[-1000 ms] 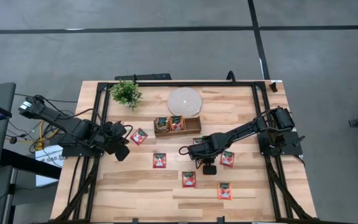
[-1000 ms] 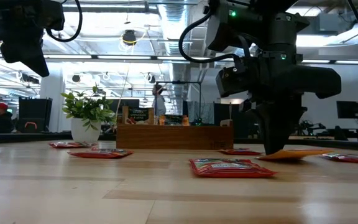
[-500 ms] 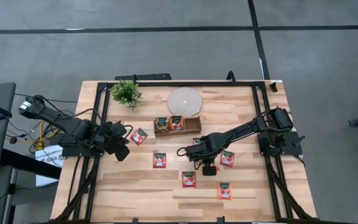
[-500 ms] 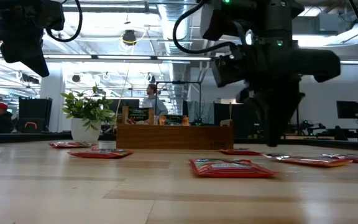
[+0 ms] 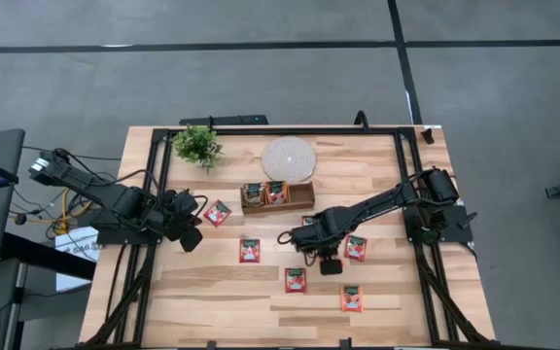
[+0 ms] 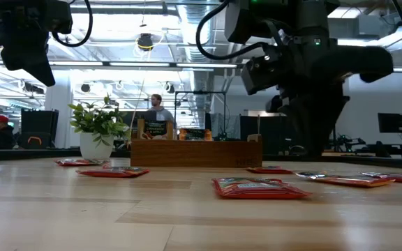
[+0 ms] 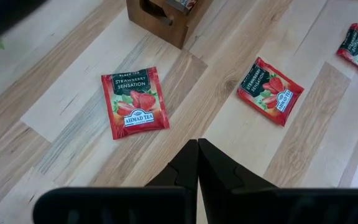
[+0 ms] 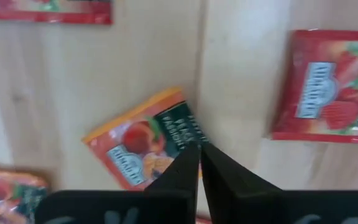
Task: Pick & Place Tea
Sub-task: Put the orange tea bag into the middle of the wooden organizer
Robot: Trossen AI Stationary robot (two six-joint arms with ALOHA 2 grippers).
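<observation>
Red sachet (image 7: pixel 135 102) reads "Strawberry Sensation, Ahmad Tea"

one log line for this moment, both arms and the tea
right gripper: jaws shut, empty, above orange sachet lying on table | left gripper: shut, idle at left edge | wooden tray: two sachets in

Red and orange tea sachets (image 5: pixel 250 251) flat, scattered across tabletop.
</observation>
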